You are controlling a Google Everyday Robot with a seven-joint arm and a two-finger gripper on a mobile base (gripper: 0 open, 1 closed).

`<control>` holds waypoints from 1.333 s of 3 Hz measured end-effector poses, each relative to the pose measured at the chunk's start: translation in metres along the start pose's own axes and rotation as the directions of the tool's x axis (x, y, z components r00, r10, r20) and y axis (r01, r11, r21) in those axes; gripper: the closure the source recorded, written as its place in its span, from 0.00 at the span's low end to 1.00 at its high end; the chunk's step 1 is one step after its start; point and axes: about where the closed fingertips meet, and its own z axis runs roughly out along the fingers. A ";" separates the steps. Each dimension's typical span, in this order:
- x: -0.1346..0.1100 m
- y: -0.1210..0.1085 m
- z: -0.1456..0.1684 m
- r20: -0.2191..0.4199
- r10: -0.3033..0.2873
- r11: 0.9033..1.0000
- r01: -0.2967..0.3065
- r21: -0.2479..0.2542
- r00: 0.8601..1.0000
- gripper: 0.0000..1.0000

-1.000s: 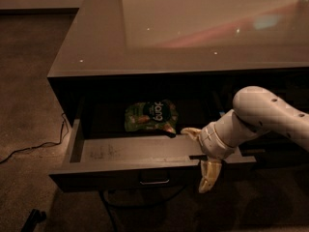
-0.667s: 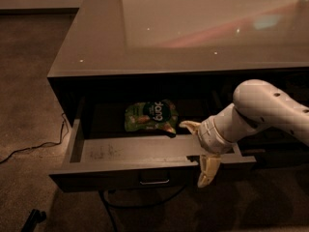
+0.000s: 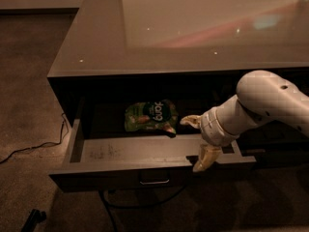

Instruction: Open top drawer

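Observation:
The top drawer (image 3: pixel 111 174) is pulled out from under the counter, with its scuffed grey floor (image 3: pixel 130 150) showing and a small pull handle (image 3: pixel 154 181) at the centre of its front. My gripper (image 3: pixel 198 140) is at the drawer's right end, fingers spread open. One cream fingertip (image 3: pixel 190 121) is over the drawer's inside and the other (image 3: pixel 204 159) hangs at the front panel's top edge. It holds nothing.
A green snack bag (image 3: pixel 149 116) lies at the back of the drawer, just left of my gripper. The glossy countertop (image 3: pixel 193 33) overhangs the drawer. A cable (image 3: pixel 29 149) and a dark object (image 3: pixel 34 219) lie on the carpet at left.
My gripper has risen a little, its lower finger moving from below the drawer's front panel to its top edge. The drawer stays pulled out.

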 end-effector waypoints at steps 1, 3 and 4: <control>-0.001 -0.009 -0.008 -0.027 -0.010 1.000 0.011 0.027 1.000 0.57; 0.008 -0.017 0.003 -0.023 -0.007 0.999 0.008 0.032 1.000 1.00; 0.014 -0.022 0.015 -0.022 -0.004 1.000 0.005 0.027 1.000 1.00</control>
